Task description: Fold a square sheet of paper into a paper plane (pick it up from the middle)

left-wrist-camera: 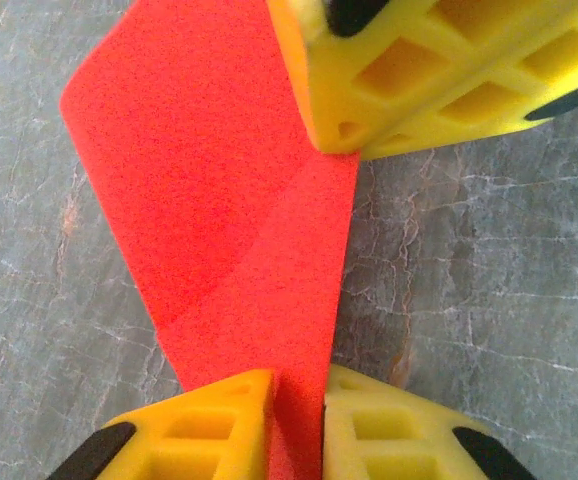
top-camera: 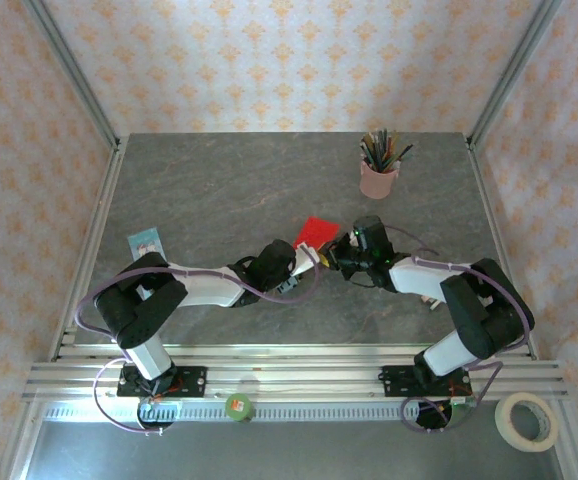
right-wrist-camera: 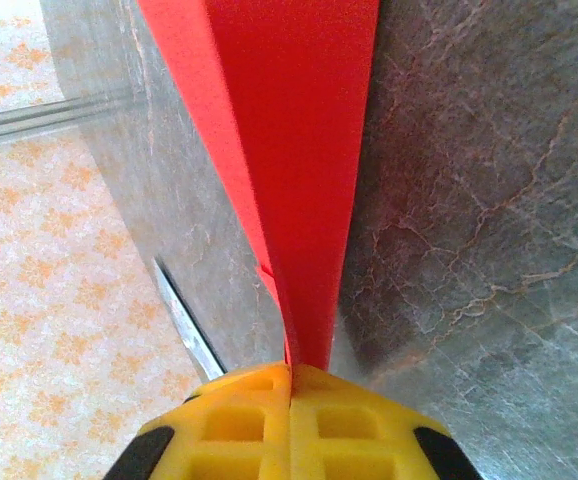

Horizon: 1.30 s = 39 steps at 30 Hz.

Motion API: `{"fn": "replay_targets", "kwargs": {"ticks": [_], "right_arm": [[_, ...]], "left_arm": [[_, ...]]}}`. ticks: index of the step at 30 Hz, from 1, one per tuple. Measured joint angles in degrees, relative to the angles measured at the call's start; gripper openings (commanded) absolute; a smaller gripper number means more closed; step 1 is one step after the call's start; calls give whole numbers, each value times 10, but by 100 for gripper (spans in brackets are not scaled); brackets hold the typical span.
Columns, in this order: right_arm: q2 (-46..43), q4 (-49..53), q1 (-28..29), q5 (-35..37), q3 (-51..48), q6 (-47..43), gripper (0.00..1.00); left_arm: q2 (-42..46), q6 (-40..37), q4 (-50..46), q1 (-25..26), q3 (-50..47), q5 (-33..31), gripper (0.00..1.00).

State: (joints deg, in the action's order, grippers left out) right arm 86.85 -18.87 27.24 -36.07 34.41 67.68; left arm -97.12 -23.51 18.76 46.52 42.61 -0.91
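Note:
The square sheet of paper [top-camera: 316,232] is bright red and partly folded, with a diagonal crease [left-wrist-camera: 269,230], at mid-table where the two arms meet. My right gripper [right-wrist-camera: 291,372] is shut on its doubled edge, and the layers [right-wrist-camera: 289,120] rise away from the pads. In the left wrist view the right gripper's yellow fingers [left-wrist-camera: 439,70] grip the paper's right side. My left gripper [left-wrist-camera: 297,420] sits at the near end with its fingers a narrow gap apart. Red paper fills that gap and runs under the left finger [left-wrist-camera: 199,430]. In the top view the two grippers [top-camera: 314,258] [top-camera: 337,252] nearly touch.
A pink pencil cup [top-camera: 378,178] with several pencils stands behind the paper to the right. A small blue card [top-camera: 146,243] lies at the table's left. A tape roll [top-camera: 527,420] and a green object [top-camera: 238,406] sit off the front rail. The metal table rim [right-wrist-camera: 184,325] is close.

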Motion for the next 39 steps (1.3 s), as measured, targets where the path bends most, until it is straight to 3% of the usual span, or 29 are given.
{"fn": "replay_targets", "kwargs": {"ticks": [5, 10, 20, 33, 39], "right_arm": [[0, 0, -2, 0, 1, -4, 31], [-1, 6, -16, 1, 1, -12, 41], [-48, 46, -52, 20, 1, -36, 45], [-66, 91, -53, 60, 1, -62, 45], [-82, 115, -56, 87, 1, -84, 50]], "left_arm": [[0, 11, 4, 0, 0, 5, 16], [0, 31, 17, 0, -6, 19, 16], [-21, 70, 34, 0, -15, 52, 16], [-44, 103, 21, 0, -2, 75, 14], [-44, 147, 7, -14, 10, 112, 12]]}}
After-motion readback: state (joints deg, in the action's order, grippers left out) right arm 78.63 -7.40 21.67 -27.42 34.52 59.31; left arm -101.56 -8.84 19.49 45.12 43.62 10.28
